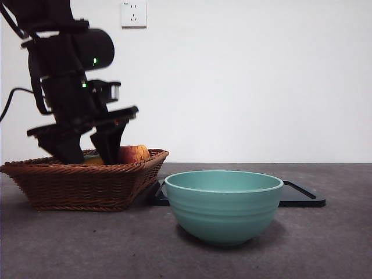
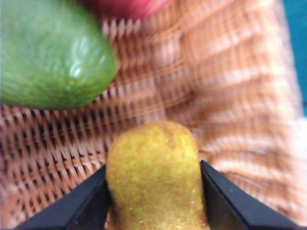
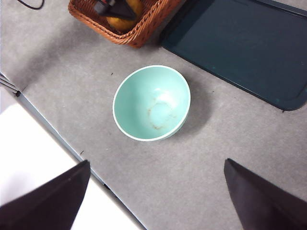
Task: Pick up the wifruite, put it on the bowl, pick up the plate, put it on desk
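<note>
The wifruite [image 2: 152, 167], tan-yellow and oval, lies in the brown wicker basket [image 1: 87, 186] at the left. My left gripper [image 1: 87, 152] reaches down into the basket and is shut on the wifruite, one black jaw pressed against each side. The teal bowl [image 1: 224, 212] stands empty on the desk [image 1: 325, 244], right of the basket. Behind it lies the plate [image 1: 302, 197], a flat dark rectangular tray. My right gripper [image 3: 157, 163] hangs open high above the desk, looking down on the bowl [image 3: 144, 96] and the plate [image 3: 240, 48].
A green fruit [image 2: 48, 52] and a red-yellow apple [image 1: 135, 154] lie in the basket close to the left gripper. The basket's rim nearly touches the plate's left end. A white board borders the desk's edge [image 3: 29, 143].
</note>
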Robot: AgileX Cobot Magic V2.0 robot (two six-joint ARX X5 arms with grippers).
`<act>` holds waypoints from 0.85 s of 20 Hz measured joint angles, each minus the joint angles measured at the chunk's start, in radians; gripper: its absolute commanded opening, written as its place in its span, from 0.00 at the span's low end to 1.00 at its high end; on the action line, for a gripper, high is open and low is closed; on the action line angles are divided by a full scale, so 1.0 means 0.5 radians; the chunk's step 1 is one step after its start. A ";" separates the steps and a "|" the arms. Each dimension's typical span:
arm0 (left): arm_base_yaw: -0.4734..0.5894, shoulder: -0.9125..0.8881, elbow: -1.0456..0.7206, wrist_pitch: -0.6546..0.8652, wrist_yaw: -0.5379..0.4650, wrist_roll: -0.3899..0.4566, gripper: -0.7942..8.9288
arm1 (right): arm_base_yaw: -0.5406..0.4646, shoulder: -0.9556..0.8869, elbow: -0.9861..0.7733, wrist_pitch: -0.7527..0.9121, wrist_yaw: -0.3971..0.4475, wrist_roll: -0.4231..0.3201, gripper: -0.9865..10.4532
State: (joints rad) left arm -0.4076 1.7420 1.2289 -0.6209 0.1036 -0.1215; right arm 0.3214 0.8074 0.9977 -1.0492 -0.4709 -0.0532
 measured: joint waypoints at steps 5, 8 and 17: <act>-0.132 -0.427 0.002 -0.085 0.024 -0.001 0.30 | 0.000 0.000 0.000 0.000 0.000 0.000 0.48; -0.294 -0.588 0.002 -0.121 0.069 -0.026 0.30 | 0.000 0.000 0.000 0.000 0.000 0.014 0.48; -0.871 -0.531 0.002 0.052 0.105 -0.100 0.30 | 0.000 0.000 0.000 0.000 0.000 0.059 0.48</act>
State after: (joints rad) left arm -0.8433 1.4765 1.2297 -0.5949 0.1562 -0.1715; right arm 0.3214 0.8074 0.9977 -1.0492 -0.4709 -0.0238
